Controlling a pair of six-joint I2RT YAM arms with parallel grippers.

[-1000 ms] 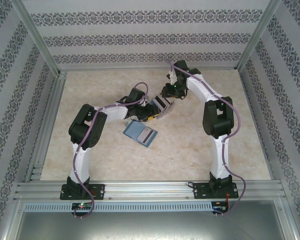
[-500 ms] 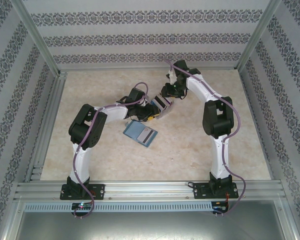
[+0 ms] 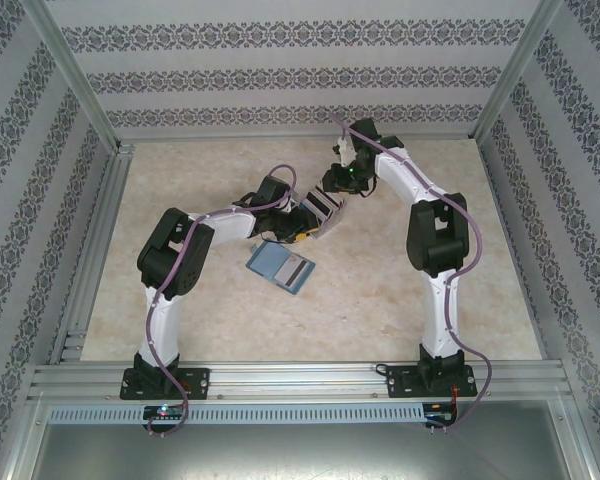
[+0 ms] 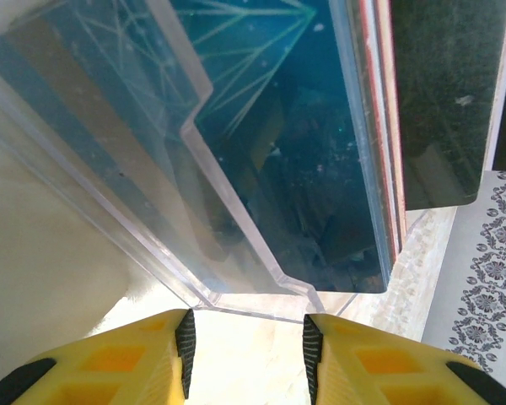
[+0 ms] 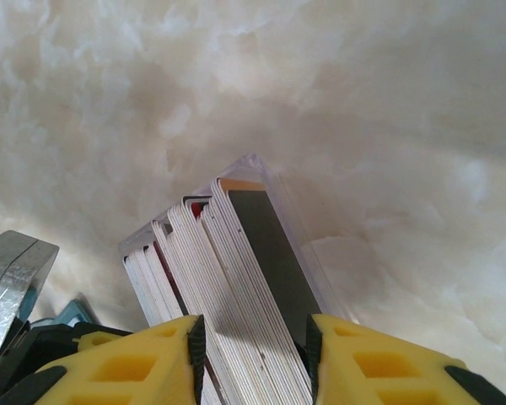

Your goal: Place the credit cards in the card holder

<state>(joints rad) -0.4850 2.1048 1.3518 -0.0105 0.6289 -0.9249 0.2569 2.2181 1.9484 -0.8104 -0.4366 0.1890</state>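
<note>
Clear card holder point(image 5: 261, 181) packed with credit cards point(image 5: 236, 287)

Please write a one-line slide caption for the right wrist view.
Yellow right claw straddling a stack of thin plastic cards in a clear holder.

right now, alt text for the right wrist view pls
A stack of thin plastic cards stands on edge in a clear plastic card holder, running down between the right gripper's two yellow fingertips. Pale marbled tabletop lies behind.

The card holder point(image 4: 152, 194) is clear, glossy plastic. The credit cards point(image 5: 236, 287) are smooth plastic. The table point(image 5: 363, 101) looks like polished marble.
</note>
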